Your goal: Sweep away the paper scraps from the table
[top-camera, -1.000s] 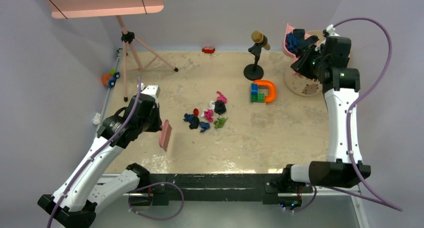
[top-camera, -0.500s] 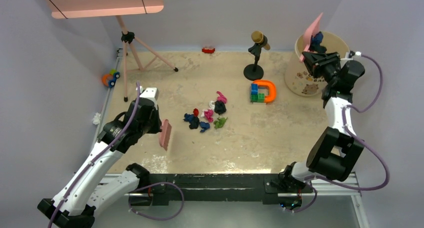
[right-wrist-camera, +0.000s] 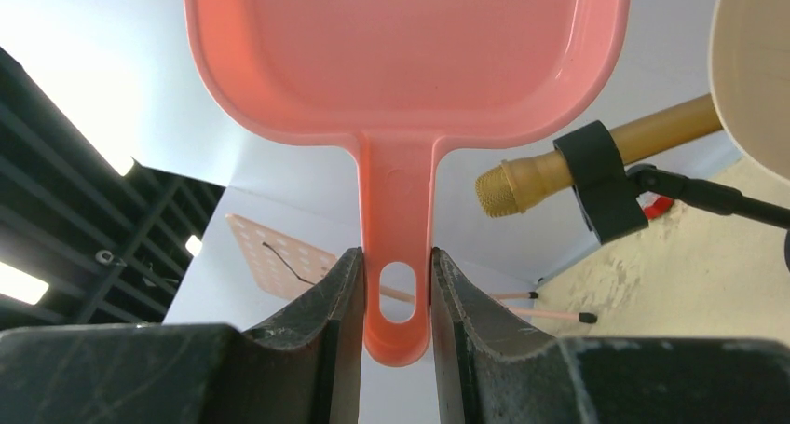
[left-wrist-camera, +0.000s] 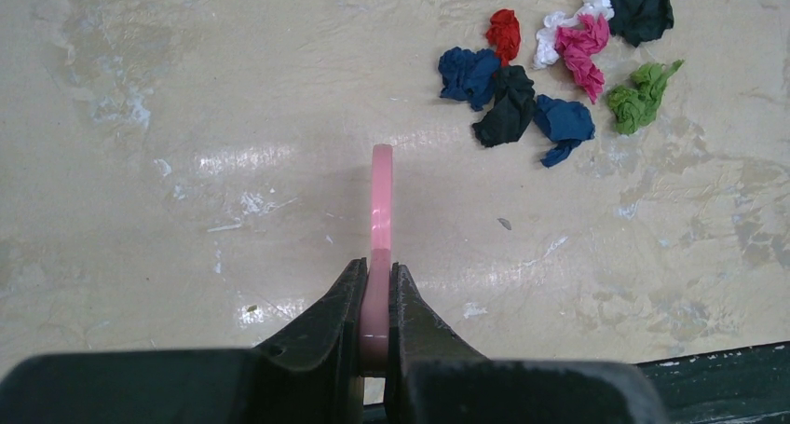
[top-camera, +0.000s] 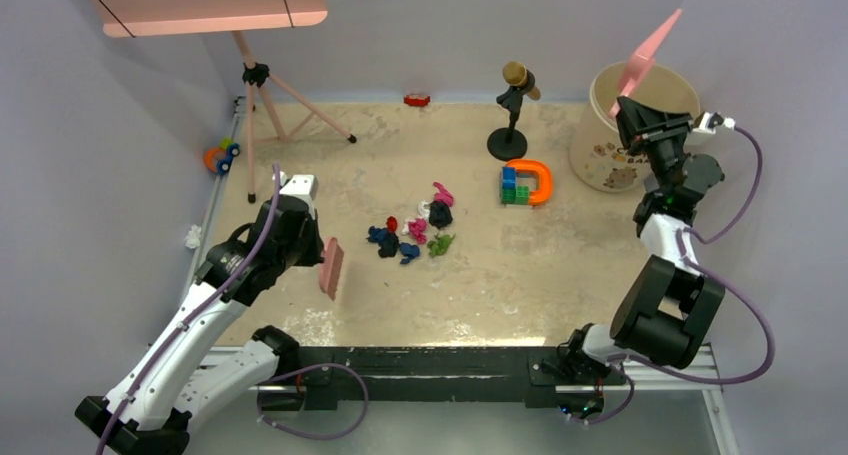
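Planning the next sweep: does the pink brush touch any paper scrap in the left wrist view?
No, bare table separates the pink brush from the paper scraps.

Paper scraps [top-camera: 415,233] lie bunched at the centre of the table [top-camera: 560,275], with a brush [top-camera: 330,268] to their lower left and toy blocks [top-camera: 515,186] to their upper right. A microphone stand [top-camera: 510,125] is behind the blocks. A bin [top-camera: 598,158] sits at the frame's upper right, a dustpan [top-camera: 650,45] above it.

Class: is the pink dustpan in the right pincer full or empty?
Empty, as far as shown: the dustpan has a bare pink inside in the right wrist view.
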Motion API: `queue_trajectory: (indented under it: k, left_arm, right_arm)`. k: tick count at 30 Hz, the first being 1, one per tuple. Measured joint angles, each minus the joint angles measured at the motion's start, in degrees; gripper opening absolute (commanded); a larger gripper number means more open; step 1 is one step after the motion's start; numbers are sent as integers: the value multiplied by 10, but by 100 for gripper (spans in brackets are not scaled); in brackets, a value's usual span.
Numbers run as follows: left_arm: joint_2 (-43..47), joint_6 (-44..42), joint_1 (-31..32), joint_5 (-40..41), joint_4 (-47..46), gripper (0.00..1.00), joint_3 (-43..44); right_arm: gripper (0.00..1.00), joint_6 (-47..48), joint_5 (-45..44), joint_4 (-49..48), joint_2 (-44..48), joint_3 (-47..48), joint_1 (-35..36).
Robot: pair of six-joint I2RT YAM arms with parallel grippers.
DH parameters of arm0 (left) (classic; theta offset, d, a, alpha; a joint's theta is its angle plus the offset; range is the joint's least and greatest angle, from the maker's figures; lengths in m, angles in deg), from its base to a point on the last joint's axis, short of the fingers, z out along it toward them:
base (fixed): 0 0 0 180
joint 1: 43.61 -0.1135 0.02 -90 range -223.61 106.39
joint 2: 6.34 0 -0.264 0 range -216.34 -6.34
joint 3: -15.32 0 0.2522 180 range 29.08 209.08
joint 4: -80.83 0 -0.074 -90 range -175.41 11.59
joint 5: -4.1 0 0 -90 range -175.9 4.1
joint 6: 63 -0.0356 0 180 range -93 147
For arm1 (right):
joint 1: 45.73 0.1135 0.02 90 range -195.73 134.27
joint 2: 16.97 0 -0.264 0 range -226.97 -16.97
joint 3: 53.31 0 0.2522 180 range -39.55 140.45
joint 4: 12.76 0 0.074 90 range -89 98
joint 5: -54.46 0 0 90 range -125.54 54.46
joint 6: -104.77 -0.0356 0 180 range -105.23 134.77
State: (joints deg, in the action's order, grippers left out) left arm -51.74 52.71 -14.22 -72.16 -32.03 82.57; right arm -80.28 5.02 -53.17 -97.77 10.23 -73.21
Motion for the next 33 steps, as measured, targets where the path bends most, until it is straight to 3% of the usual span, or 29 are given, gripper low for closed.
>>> queue_trajectory:
  k: [6, 10, 13, 17, 20, 25, 33]
  left_arm:
    - [5, 0, 0, 0, 0, 0, 0]
    - [12, -2, 0, 0, -3, 0, -3]
    - [16, -7, 0, -1, -6, 0, -8]
    - [16, -13, 0, 0, -7, 0, -9]
    - [14, -13, 0, 0, -10, 0, -9]
    - [7, -13, 0, 11, -15, 0, -9]
    - [-14, -14, 0, 40, -17, 0, -3]
  right_arm:
    - [0, -30, -6, -57, 7, -73, -16]
    - [0, -13, 21, -26, -19, -51, -18]
    - [0, 93, 47, 129, -3, 46, -16]
    - [0, 302, 22, 377, 65, 192, 17]
    - [0, 454, -26, 513, 148, 249, 98]
    - [0, 635, -117, 684, 243, 252, 252]
    - [0, 756, -316, 893, 207, 194, 477]
